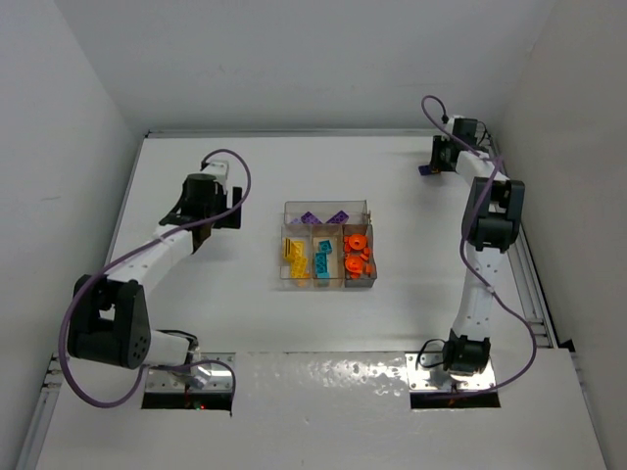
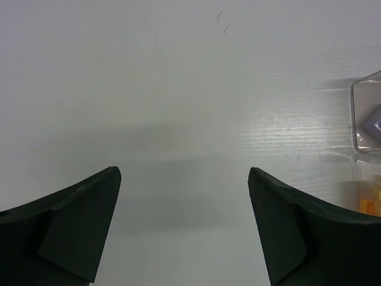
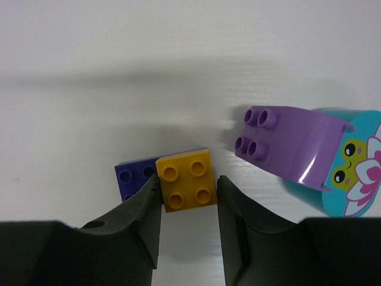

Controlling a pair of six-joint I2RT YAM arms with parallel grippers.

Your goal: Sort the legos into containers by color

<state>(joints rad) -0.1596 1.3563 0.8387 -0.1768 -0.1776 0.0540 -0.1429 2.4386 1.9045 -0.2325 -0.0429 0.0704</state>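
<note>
My right gripper [image 3: 188, 182] is down on the table at the far right [image 1: 431, 166], one finger against each side of a yellow lego [image 3: 186, 177]. That lego overlaps a dark purple lego [image 3: 131, 177]. The clear tray of containers [image 1: 285, 208] sits mid-table: purple legos [image 1: 323, 217] in the wide section, yellow [image 1: 294, 257], teal [image 1: 322, 259] and orange [image 1: 357, 250] ones in the narrow sections. My left gripper [image 2: 184, 179] hangs open over bare table left of the tray [image 2: 364, 101], with nothing between its fingers.
A large light-purple brick [image 3: 286, 140] joined to a teal block with a frog face [image 3: 357, 173] lies just right of the yellow lego. White walls enclose the table on the left, back and right.
</note>
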